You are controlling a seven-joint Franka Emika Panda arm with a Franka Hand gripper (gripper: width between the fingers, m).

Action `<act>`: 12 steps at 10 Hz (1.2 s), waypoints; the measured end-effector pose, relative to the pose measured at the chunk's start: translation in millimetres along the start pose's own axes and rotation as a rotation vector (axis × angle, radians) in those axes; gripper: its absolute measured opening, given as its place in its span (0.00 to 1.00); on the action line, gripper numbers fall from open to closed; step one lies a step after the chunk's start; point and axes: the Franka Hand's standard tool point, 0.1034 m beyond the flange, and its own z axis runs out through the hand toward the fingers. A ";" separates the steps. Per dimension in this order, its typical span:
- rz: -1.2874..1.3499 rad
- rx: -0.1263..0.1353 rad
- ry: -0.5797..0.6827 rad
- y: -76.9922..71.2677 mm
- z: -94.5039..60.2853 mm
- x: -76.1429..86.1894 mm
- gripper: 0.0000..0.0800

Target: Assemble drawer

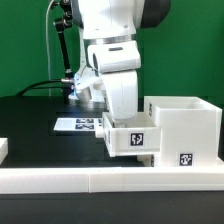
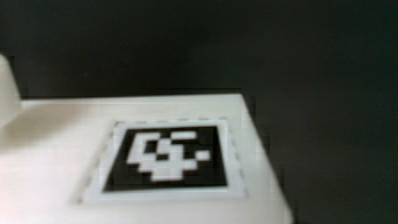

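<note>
Small tray (image 1: 128,138) sits directly under gripper (image 1: 112,118), pressed against box housing (image 1: 185,128) at tray's 3 o'clock in ext view. Long axis runs 9–3. Fingers hidden, can't tell grip state. Wrist cam: tag (image 2: 169,155) close below.

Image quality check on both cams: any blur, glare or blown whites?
Exterior view: evenly lit and fairly sharp, a small bright glare spot beside the arm, whites of the drawer housing near clipping. Wrist view: soft and out of focus, the tag smeared at its edges, dark background with no detail.
</note>
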 end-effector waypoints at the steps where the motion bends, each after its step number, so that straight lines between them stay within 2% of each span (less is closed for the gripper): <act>1: -0.004 -0.001 -0.004 0.3 -0.1 0.1 0.05; 5: -0.005 -0.006 -0.010 1.5 -0.4 0.4 0.05; 12: 0.010 -0.001 -0.012 0.9 1.0 -0.7 0.05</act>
